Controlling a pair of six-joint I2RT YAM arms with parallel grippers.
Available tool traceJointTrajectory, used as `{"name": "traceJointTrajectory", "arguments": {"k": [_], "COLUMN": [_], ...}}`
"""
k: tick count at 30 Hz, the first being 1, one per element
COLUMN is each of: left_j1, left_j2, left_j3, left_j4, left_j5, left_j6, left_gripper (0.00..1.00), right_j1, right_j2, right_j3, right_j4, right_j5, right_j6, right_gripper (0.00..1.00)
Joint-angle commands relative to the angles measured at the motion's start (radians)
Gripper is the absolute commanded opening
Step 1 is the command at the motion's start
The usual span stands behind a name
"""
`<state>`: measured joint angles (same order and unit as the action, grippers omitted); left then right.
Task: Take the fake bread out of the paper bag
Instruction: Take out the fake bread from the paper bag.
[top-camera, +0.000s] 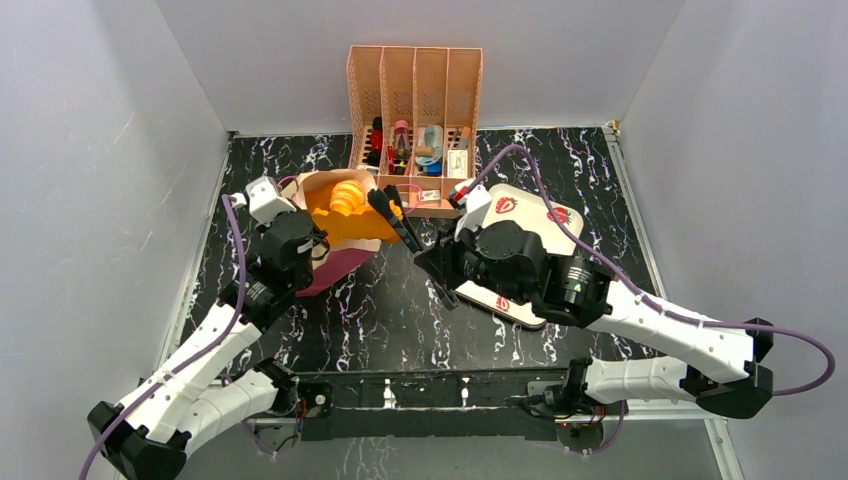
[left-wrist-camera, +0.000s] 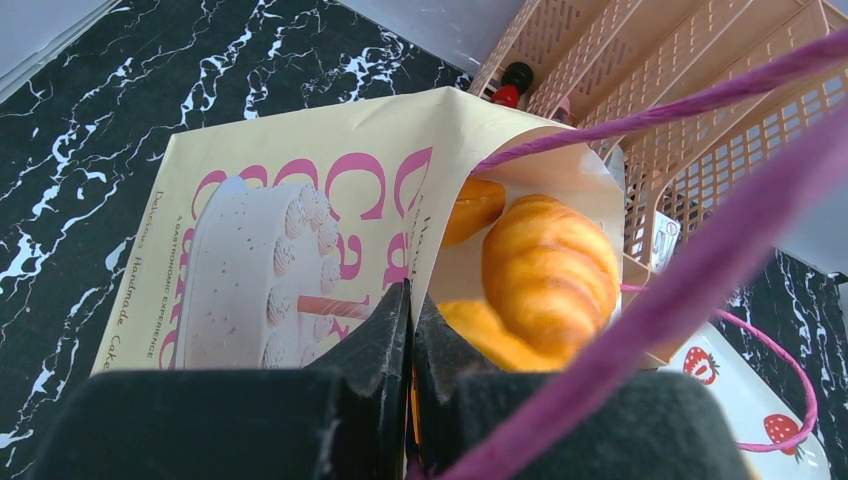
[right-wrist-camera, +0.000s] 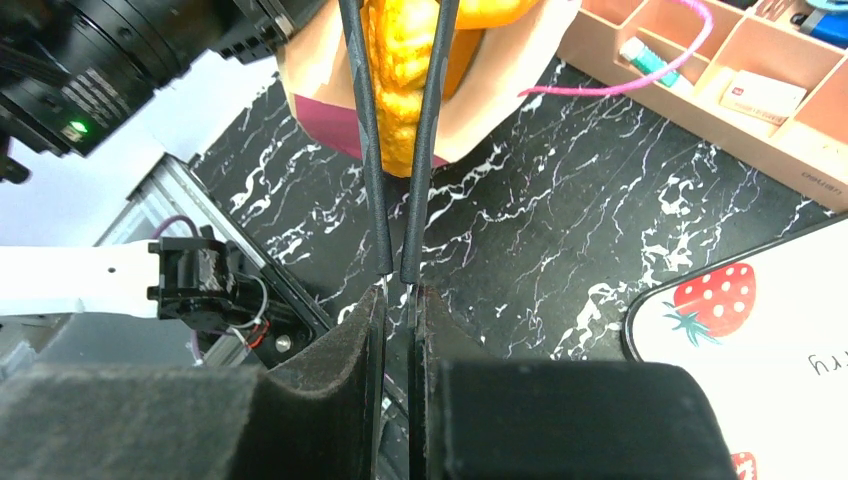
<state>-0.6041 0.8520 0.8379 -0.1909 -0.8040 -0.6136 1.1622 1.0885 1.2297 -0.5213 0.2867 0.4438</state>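
Where the cream paper bag with a pink cake print and magenta bottom band (left-wrist-camera: 300, 150) is held up above the black white-veined marble tabletop (right-wrist-camera: 560, 200), I see its mouth turned toward the peach slotted plastic file organiser (top-camera: 415, 75) at the back. My left gripper (left-wrist-camera: 411, 305) is clenched on the bag's rim. In the wrist view the paper edge runs down between the two black fingers, which press together on it.

Inside the mouth sits a glossy golden ridged toy croissant (left-wrist-camera: 550, 270). A second orange loaf (left-wrist-camera: 470, 205) lies behind it and more orange bread lies below, all in the opening. A thin pink cord handle (right-wrist-camera: 600, 88) trails from the bag toward the organiser.

My right gripper (top-camera: 385, 205) reaches in from the right. It holds long thin black tongs, closed on a lumpy orange toy loaf (right-wrist-camera: 402, 90), one prong touching each side. That loaf is at the bag's mouth, over the paper lip, and I cannot tell whether it is wholly clear of the bag.

Under the right arm lies a white rounded tray with strawberry prints (right-wrist-camera: 760, 330), apart from the bag.
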Motion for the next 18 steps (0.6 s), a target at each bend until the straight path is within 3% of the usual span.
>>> {"name": "traceJointTrajectory", "arguments": {"k": [1, 18], "left_j1": [0.003, 0.008], "left_j2": [-0.014, -0.002], "left_j3": [0.026, 0.020], "left_j4": [0.022, 0.030], "left_j5": [-0.031, -0.047], "left_j6": [0.004, 0.015], "left_gripper": [0.00, 0.00], "right_j1": [-0.007, -0.007], "right_j2": [-0.044, -0.103], "right_j3": [0.070, 0.067], "right_j4": [0.057, 0.059], "right_j5": [0.039, 0.112], "right_j6": [-0.016, -0.004], "right_gripper": [0.00, 0.00]}}
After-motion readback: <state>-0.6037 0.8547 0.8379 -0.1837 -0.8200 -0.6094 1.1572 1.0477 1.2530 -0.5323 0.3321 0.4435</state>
